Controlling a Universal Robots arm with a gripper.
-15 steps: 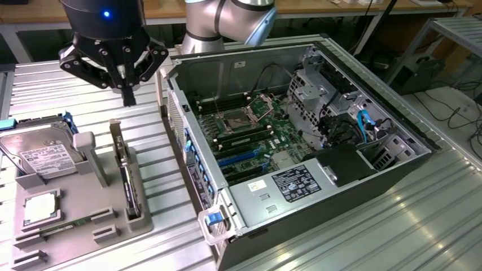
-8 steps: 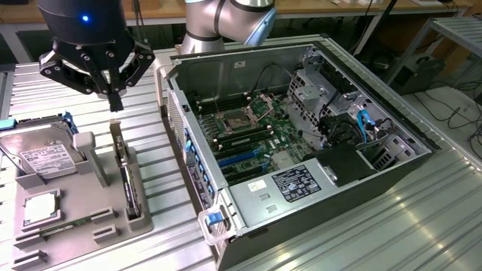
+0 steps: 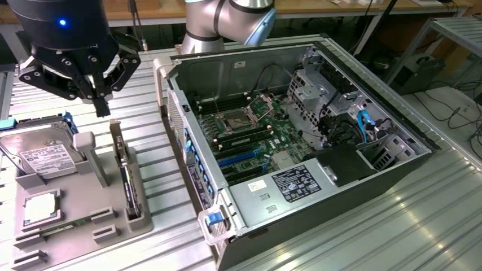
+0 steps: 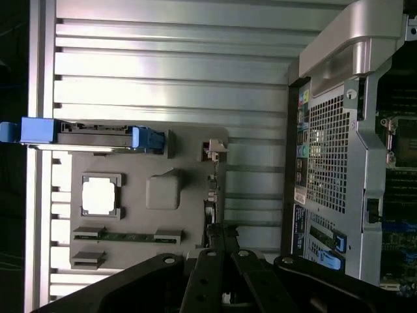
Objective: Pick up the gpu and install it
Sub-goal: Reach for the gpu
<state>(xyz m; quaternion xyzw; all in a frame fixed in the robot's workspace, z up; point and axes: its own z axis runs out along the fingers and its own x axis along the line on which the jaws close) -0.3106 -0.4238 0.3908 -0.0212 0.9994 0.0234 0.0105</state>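
- Ribbed metal table point(image 3: 421, 226); open computer case point(image 3: 301, 141) at the exterior view's right, grey holder tray point(image 3: 75, 226) at its left.
- Graphics card point(image 3: 130, 192) stands on edge in a slot along the tray's side nearest the case (probably so its top edge can be gripped from above).
- Long axis runs along that side, with the silver bracket point(image 3: 116, 138) at the far end.
- Claw point(image 3: 103, 110) hangs just over the bracket end, fingers together, holding nothing.

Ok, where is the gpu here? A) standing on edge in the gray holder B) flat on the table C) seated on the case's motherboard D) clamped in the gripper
A: the gpu stands on edge in the gray holder, with the shut gripper over its bracket end.
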